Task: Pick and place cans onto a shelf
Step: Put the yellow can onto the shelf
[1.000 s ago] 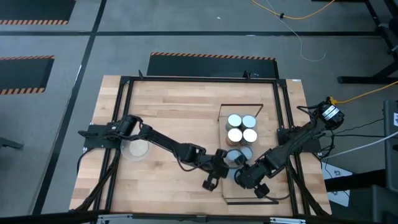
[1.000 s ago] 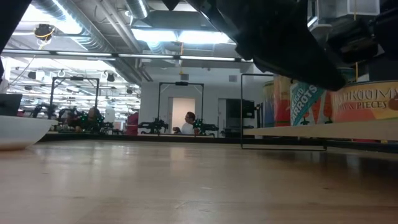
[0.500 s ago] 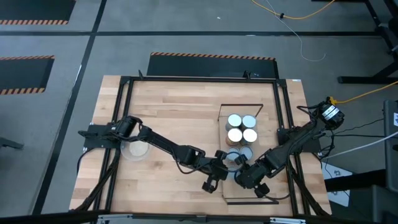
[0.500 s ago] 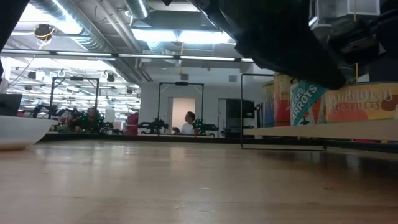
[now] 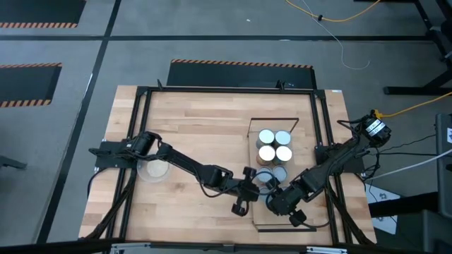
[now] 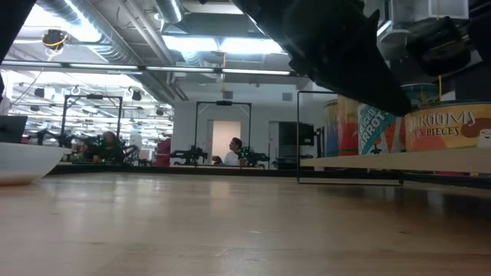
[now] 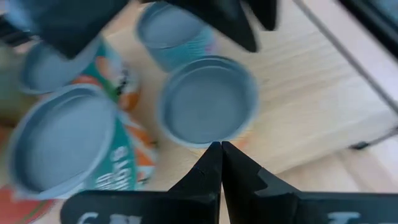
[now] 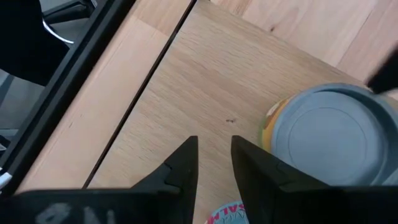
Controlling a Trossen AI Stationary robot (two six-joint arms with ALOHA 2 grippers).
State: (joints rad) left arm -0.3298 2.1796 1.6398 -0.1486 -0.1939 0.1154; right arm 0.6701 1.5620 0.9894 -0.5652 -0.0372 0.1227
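Observation:
The shelf (image 5: 282, 215) lies at the table's right, with four shiny-topped cans (image 5: 274, 144) at its far end. Blue-grey-topped cans (image 5: 275, 173) stand at its middle; in the low view these are the carrots can (image 6: 376, 123) and the mushrooms can (image 6: 453, 126). My left gripper (image 5: 256, 185) is shut, and its tips (image 7: 216, 149) are at one blue-grey can (image 7: 208, 99). My right gripper (image 5: 277, 200) hovers open over bare shelf board (image 8: 205, 81), beside a blue-grey can (image 8: 329, 134). A scrap of pink label (image 8: 224, 214) shows low between its fingers. My left gripper's shut fingertips meet the near rim (image 7: 210, 139) of a blue-grey-topped can. The fingers slant down at it from the table's left. The can stands upright on the shelf.
A clear round dish (image 5: 154, 169) sits under the left arm, near the table's left side. A thin black frame (image 5: 274, 121) rises at the shelf's ends. Black rails (image 5: 138, 141) run around the tabletop. Bare wood lies between dish and shelf.
My left gripper has swung a little at the blue-grey cans, with its fingers still shut. In the low view the mushrooms can has rocked to a tilt and come back level, slightly shifted on the shelf.

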